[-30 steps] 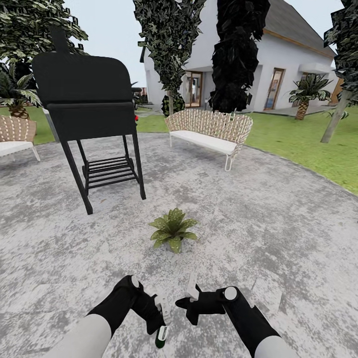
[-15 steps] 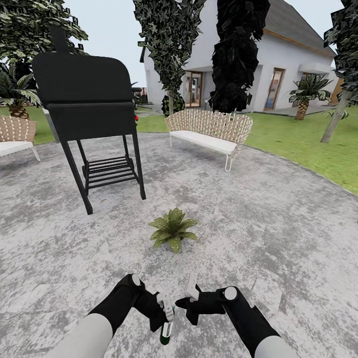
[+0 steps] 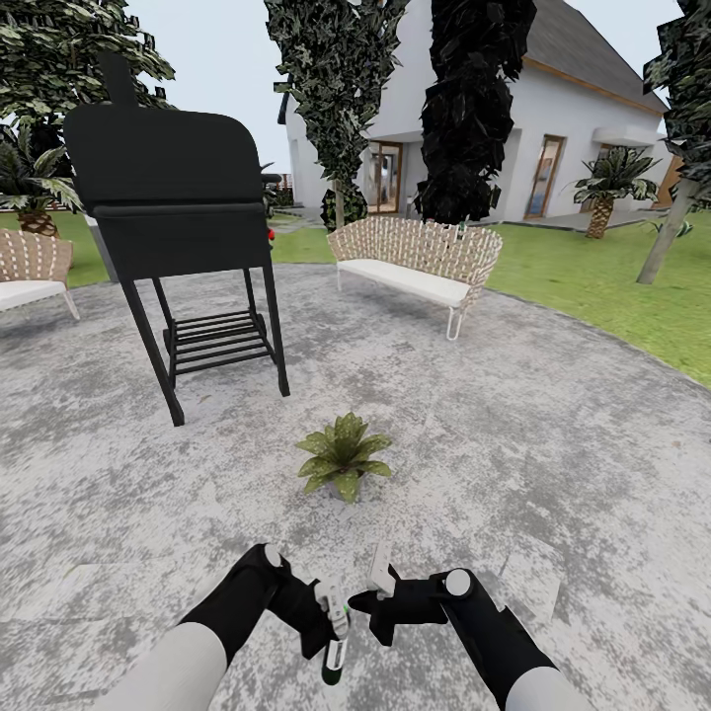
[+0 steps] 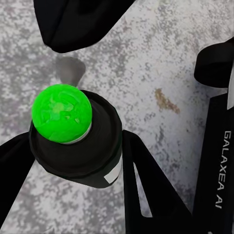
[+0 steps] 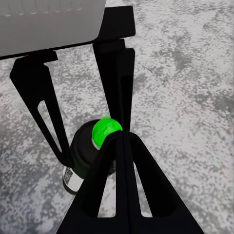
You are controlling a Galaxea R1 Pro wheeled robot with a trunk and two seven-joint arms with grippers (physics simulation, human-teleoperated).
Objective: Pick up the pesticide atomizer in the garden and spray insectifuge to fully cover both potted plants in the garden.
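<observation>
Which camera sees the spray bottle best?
The left wrist view: the spray bottle is big and close there, held in the left claw. The right wrist view shows it partly behind a finger. The head view shows it tiny, low down.

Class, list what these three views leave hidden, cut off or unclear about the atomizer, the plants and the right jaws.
- Pesticide atomizer: head view, the left gripper covers its middle.
- Second potted plant: unseen; one potted plant shows.
- Right gripper: jaws overlap; opening unclear.
</observation>
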